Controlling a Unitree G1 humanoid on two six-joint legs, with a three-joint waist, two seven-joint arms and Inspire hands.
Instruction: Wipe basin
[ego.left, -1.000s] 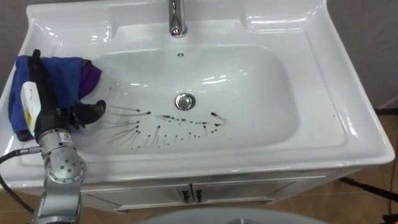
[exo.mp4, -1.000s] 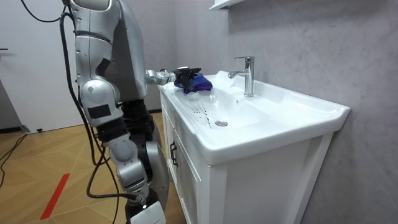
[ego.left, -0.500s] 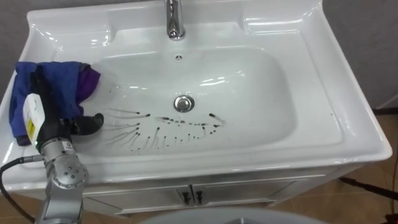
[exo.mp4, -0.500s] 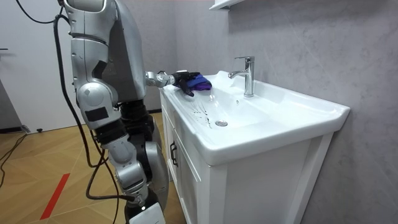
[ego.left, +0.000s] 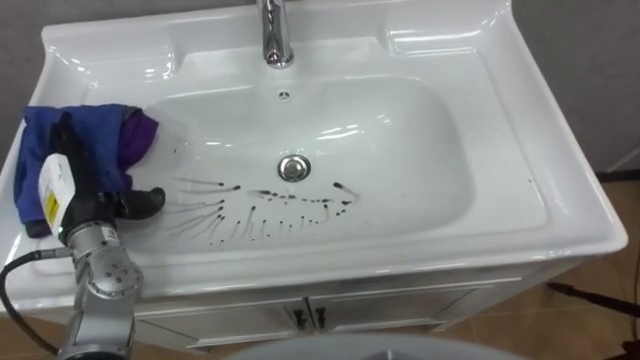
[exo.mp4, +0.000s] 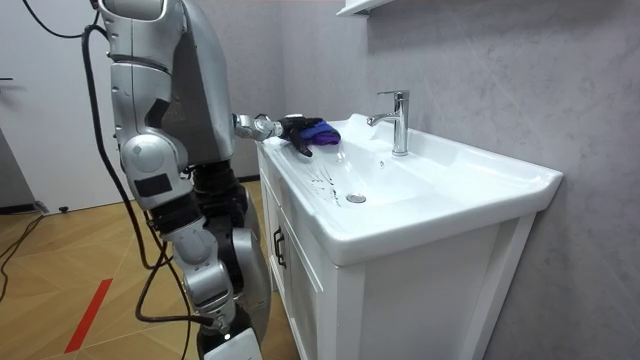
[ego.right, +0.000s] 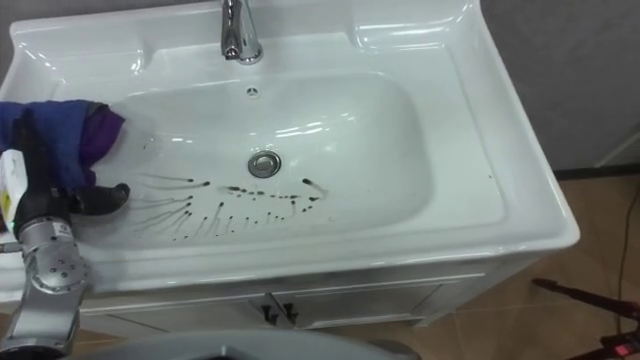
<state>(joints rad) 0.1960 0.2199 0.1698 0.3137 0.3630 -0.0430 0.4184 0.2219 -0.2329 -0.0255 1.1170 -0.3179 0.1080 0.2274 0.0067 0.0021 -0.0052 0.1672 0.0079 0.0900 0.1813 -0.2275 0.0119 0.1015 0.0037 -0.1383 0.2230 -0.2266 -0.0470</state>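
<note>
Grey wall (exo.mp4: 500, 80) behind and wood floor (exo.mp4: 60, 260) below, the white basin (ego.left: 560, 200) on its cabinet (exo.mp4: 300, 290) carries dark streaks (ego.left: 270, 210) just before the drain (ego.left: 293, 167), while at its left rim the left hand (ego.left: 72, 165) lies open on a blue and purple cloth (ego.left: 105, 130), thumb pointing toward the streaks.

Faucet (ego.left: 272, 40) top cut off, left hand (ego.left: 125, 203) on top of blue cloth (ego.left: 100, 130)
</note>
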